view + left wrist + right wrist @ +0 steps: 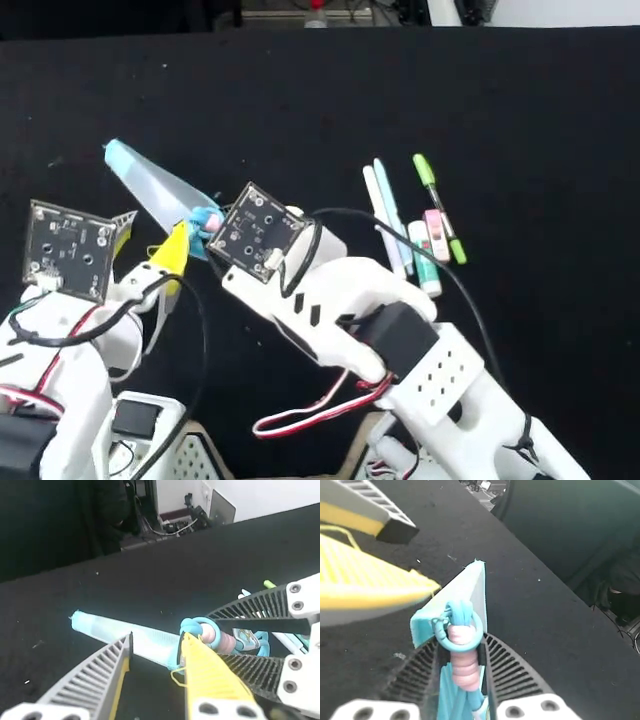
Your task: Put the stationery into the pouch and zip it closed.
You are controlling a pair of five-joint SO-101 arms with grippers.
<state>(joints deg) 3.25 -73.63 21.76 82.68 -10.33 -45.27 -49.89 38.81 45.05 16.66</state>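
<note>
- the pouch (155,185) is pale blue and see-through. it is held up slantwise above the black desk (500,120), with its far tip pointing away from the arms and its near end between my two end effectors.
- right end effector (461,645): its black fingers are pinched onto the near end of the pouch. the blue ring (462,630) and the pink charm (462,667) are squeezed between them, and i see no gap left.
- left end effector (158,641): it is part open and has hold of nothing. the tip of the yellow finger (205,672) is right by the ring at the pouch edge; i cannot tell whether it touches. the grey finger (95,680) sits on the other side of the pouch body.
- the stationery lies in a cluster on the bare desk, outside the pouch and well apart from it on the right arm's side.
- the cluster holds two pale pens (385,215) side by side, a green highlighter (437,205), a small pink piece (436,233) and a white marker with teal ends (425,262).
- i cannot tell from here whether the zip is open or closed.
</note>
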